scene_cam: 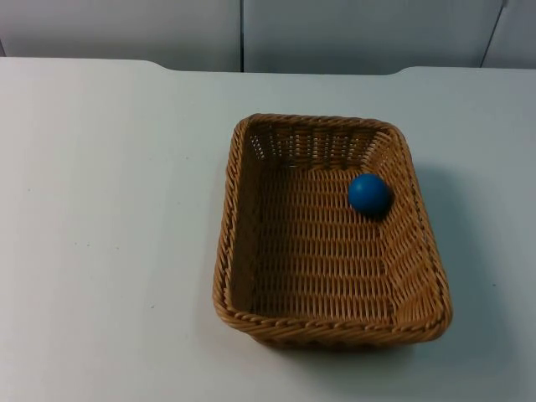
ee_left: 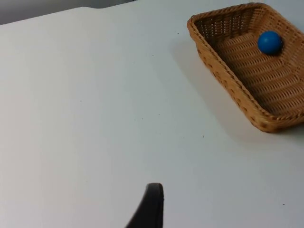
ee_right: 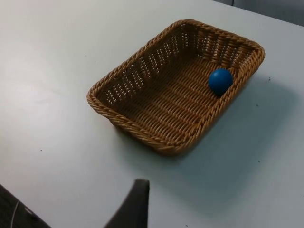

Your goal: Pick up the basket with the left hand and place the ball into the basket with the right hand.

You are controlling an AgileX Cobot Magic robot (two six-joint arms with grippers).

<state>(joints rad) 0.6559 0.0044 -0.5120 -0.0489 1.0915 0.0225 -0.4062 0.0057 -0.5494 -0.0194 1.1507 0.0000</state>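
White table top (scene_cam: 109, 251) spans almost the whole top view; you see it end at the grey partition wall (scene_cam: 335, 33) along the upper edge of the frame, where two rounded notches break the table's far edge.

The wicker basket (scene_cam: 230, 251) stands on the table right of centre and around mid-height in the top view. It is rectangular, woven in tan cane, with a braided rim and sloping walls. Its near wall faces away from the top camera, so you see only that wall's rim and outer face. In the left wrist view the basket (ee_left: 223, 76) is cut off by the frame edge, so you cannot see its full outline there; in the right wrist view the basket (ee_right: 142, 118) shows whole.

The blue ball (scene_cam: 368, 193) lies inside the basket, on the woven floor, against the right-hand wall and towards the far end. Confirm this in the wrist views: ball (ee_left: 270, 42) and ball (ee_right: 221, 81) both sit at the foot of a side wall.

Of the left gripper you see one black fingertip (ee_left: 151, 206) above bare table, well apart from the basket. Of the right gripper you see one black fingertip (ee_right: 135, 204), also apart from the basket. You cannot tell whether either gripper's fingers are apart or together.
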